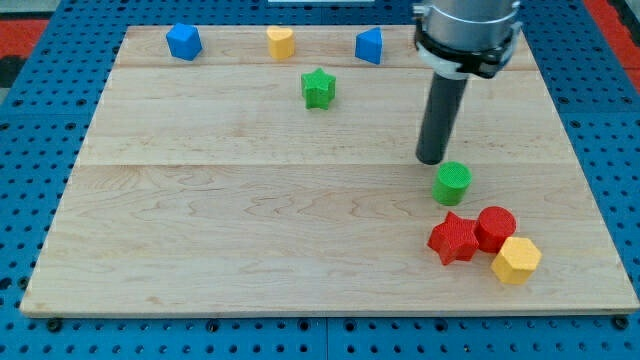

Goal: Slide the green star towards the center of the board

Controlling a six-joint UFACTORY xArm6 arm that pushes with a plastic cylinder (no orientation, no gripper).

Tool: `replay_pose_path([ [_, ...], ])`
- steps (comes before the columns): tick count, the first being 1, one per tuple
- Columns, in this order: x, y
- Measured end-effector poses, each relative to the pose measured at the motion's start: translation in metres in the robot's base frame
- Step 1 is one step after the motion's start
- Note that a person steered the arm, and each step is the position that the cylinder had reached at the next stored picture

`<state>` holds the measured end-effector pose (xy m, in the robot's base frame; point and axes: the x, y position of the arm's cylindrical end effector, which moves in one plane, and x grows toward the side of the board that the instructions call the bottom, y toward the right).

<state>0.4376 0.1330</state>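
Observation:
The green star [318, 88] sits on the wooden board [250, 220] near the view's top, a little left of the middle. My tip [432, 159] is on the board well to the star's right and lower, just above and left of the green cylinder [452, 183]. The tip is apart from the star.
Along the view's top edge stand a blue block [184, 42], a yellow block [281, 43] and another blue block [369, 46]. At the lower right a red star [454, 238], a red cylinder [495, 228] and a yellow block [516, 260] cluster together.

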Motion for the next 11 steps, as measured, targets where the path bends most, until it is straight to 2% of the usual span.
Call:
replay_pose_path([
  [1, 0.037, 0.002],
  [2, 0.047, 0.0],
  [4, 0.011, -0.113],
  [7, 0.006, -0.29],
  [8, -0.038, -0.331],
  [9, -0.109, -0.298],
  [10, -0.118, -0.222],
  [11, -0.127, -0.173],
])
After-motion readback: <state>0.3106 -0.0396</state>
